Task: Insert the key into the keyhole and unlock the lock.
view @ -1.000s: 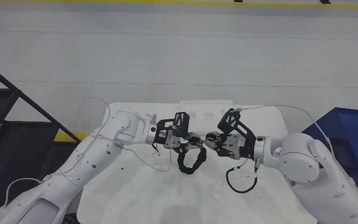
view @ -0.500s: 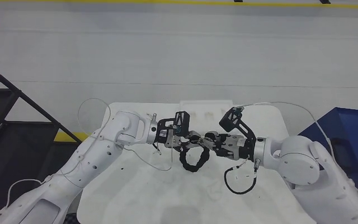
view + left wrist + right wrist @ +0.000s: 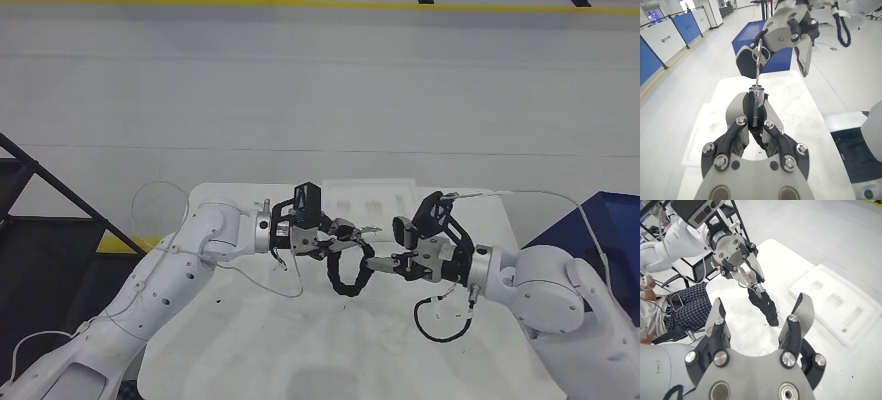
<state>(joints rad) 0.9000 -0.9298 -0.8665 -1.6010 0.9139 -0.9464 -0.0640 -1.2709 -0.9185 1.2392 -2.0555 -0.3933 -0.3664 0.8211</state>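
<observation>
My left gripper (image 3: pixel 755 102) is shut on a silver cylinder lock (image 3: pixel 757 93), held above the table. The key (image 3: pixel 757 73) stands in the lock's keyhole, with its ring (image 3: pixel 761 55) hanging free at the head. The lock's black cable loop (image 3: pixel 349 274) dangles under the left gripper (image 3: pixel 335 238). My right gripper (image 3: pixel 761 306) is open, a short way back from the key (image 3: pixel 743 275), with nothing between its fingers. In the top view the right gripper (image 3: pixel 384 263) faces the lock from the right.
A white foam tray (image 3: pixel 370 195) with rectangular pockets lies at the table's far side. A blue bin (image 3: pixel 610 230) stands off the table's right edge. A thin black cable (image 3: pixel 440 322) hangs under the right wrist.
The right gripper has opened, let go of the key and drawn back to the right. The left gripper has shifted a little left with the lock, and the key stays in it.
</observation>
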